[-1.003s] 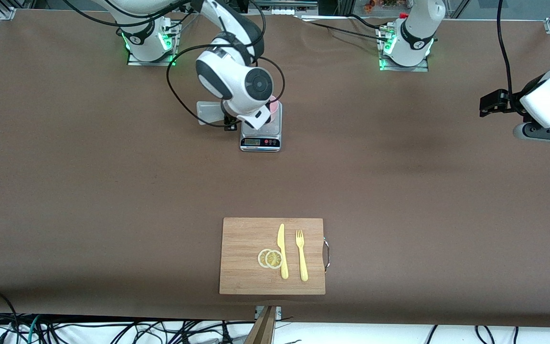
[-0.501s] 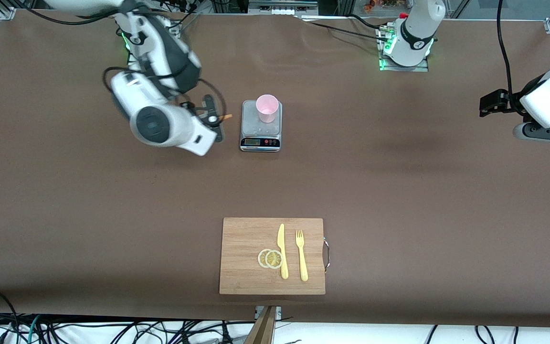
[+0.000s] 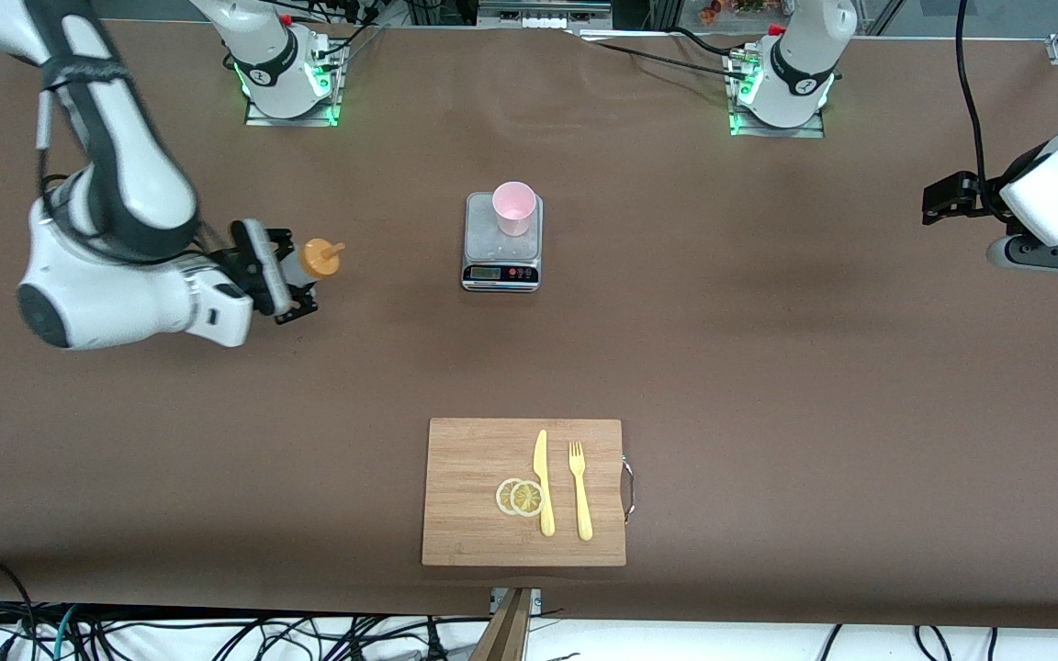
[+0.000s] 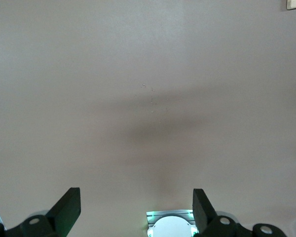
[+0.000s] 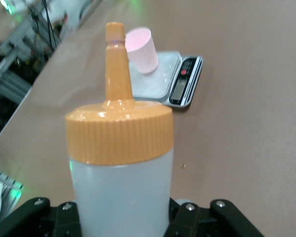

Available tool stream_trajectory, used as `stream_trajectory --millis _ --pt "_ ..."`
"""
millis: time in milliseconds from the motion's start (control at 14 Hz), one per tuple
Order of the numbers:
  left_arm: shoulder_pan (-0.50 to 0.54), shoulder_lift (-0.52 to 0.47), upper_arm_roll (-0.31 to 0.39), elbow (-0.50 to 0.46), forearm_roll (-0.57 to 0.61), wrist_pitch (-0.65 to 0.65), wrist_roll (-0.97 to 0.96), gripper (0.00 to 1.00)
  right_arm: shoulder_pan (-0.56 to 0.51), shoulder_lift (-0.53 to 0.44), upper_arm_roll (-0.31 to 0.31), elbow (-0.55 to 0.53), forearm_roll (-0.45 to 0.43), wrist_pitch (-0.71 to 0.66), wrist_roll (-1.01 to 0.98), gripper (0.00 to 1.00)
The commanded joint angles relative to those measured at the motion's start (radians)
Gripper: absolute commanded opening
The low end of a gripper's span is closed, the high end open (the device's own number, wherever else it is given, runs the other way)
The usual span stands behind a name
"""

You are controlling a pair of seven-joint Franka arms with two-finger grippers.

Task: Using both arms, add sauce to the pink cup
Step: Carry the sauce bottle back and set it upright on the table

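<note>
Gripping the sauce bottle [image 3: 309, 262] with my right gripper [image 3: 283, 275], I hold it up over the bare brown table [image 3: 768, 349] toward the right arm's end, well apart from the scale. My fingers are clenched on the whitish body of the bottle, and its orange cap and nozzle point toward the scale. In my right wrist view the sauce bottle [image 5: 119, 163] fills the middle, with the black gripper parts just showing on either side of its body, and the pink cup [image 5: 142, 49] shows past the nozzle tip.

Next along the table comes the kitchen scale [image 3: 501, 266], a small silver one with a dark display strip on its edge nearer the front camera. The pink cup [image 3: 514, 208] stands upright on the scale's platform, on the part farther from the front camera, mouth open upward. I cannot tell from here whether anything is in it.

Nearer to the front camera than the scale lies a wooden cutting board [image 3: 465, 459]. On it rest two lemon slices [image 3: 520, 497] overlapping each other, a yellow plastic knife [image 3: 543, 482] just beside them, and a yellow plastic fork [image 3: 579, 489] beside the knife, apart from it.

My left gripper [image 3: 950, 197] waits up over the left arm's end of the table, released, holding nothing. My left wrist view shows its two black fingers [image 4: 69, 207] spread wide over bare table.
</note>
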Motion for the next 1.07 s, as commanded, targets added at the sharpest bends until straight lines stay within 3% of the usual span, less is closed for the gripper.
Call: stream_trajectory --millis 0,143,287,645,1003 --pt "0.007 0.018 -0.004 0.038 -0.008 -0.019 0.02 1.0 -0.023 0.009 -0.117 -0.068 0.195 -0.066 -0.197 0.0" --pt "0.007 0.018 -0.004 0.038 -0.008 -0.019 0.02 1.0 -0.052 0.028 -0.214 -0.127 0.312 -0.129 -0.286 0.0" --pt "0.007 0.018 -0.004 0.038 -0.006 -0.019 0.02 1.0 -0.089 0.098 -0.245 -0.14 0.382 -0.2 -0.415 0.0" --pt "0.007 0.018 -0.004 0.038 -0.008 -0.019 0.02 1.0 -0.156 0.267 -0.275 -0.137 0.401 -0.235 -0.674 0.0" --pt "0.005 0.018 -0.004 0.038 -0.008 -0.019 0.02 1.0 -0.164 0.364 -0.277 -0.125 0.429 -0.233 -0.749 0.0"
